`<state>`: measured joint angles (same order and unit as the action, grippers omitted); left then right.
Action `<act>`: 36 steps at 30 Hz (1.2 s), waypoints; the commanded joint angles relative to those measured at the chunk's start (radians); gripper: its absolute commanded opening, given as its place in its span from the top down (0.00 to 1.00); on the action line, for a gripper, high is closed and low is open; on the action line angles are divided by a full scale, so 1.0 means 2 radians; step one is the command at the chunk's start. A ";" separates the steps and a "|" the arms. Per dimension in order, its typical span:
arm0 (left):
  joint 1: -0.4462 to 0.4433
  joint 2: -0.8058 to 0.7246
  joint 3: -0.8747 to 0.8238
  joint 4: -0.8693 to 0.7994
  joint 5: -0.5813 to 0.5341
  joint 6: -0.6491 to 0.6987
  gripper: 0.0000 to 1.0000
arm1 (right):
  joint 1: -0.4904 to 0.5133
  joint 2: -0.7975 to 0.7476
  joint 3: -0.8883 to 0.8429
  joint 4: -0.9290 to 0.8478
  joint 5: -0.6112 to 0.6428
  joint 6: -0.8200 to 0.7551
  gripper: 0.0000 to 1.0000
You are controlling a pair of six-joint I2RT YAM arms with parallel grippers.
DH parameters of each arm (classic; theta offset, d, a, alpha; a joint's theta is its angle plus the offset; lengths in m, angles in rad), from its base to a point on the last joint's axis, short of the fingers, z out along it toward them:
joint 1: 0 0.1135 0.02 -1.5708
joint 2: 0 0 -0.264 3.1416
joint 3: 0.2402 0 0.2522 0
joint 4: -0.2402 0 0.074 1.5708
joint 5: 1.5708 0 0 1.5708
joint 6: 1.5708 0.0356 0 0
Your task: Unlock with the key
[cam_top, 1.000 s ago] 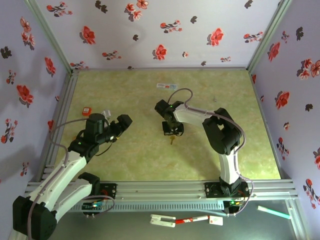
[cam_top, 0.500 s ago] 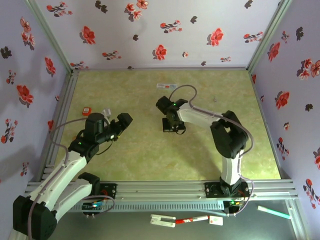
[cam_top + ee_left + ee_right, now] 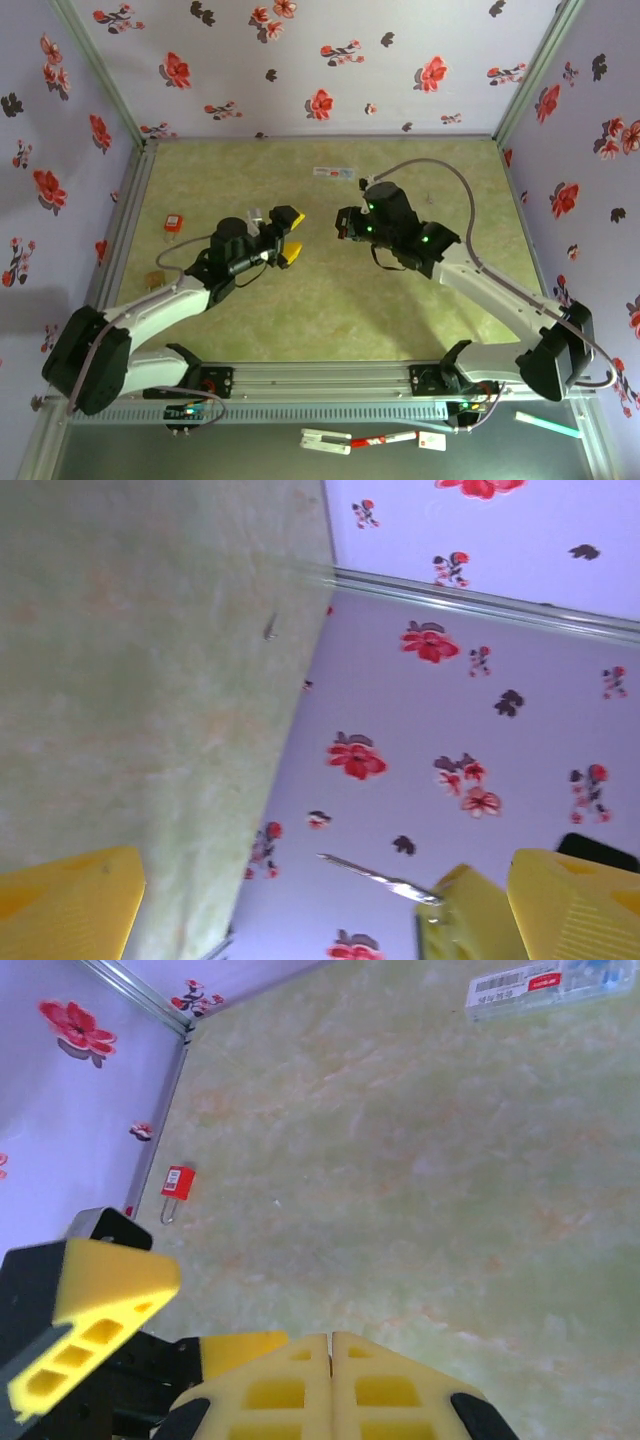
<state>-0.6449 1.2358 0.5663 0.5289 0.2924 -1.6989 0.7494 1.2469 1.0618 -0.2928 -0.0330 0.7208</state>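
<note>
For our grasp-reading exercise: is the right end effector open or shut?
Shut: on the right end effector, yellow fingers press together; the left wrist view shows a key sticking out.

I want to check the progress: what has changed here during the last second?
The right gripper, shut, lifted from the table centre, apparently with the key, which no longer lies there. The left gripper, open, swung right towards it. The red padlock and the barcode label by the far wall stayed.

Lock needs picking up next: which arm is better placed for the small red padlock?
Left. The left gripper is open and nearer the small red padlock; the right gripper is shut and farther away.
</note>
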 commanded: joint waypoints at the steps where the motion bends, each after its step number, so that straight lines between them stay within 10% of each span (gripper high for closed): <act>1: -0.022 0.028 0.005 0.123 -0.024 -0.120 0.06 | 0.006 -0.008 -0.024 0.067 -0.009 0.025 1.00; 17: -0.065 0.084 -0.002 0.200 -0.065 -0.216 0.08 | 0.027 -0.016 -0.077 0.193 -0.044 0.031 1.00; 36: -0.044 0.085 -0.023 0.218 -0.070 -0.204 0.55 | 0.045 -0.047 -0.126 0.239 -0.065 0.032 1.00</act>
<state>-0.7425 1.4147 0.5312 0.9276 0.1635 -2.0930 0.8341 1.1706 0.8196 0.1535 -0.1432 0.7792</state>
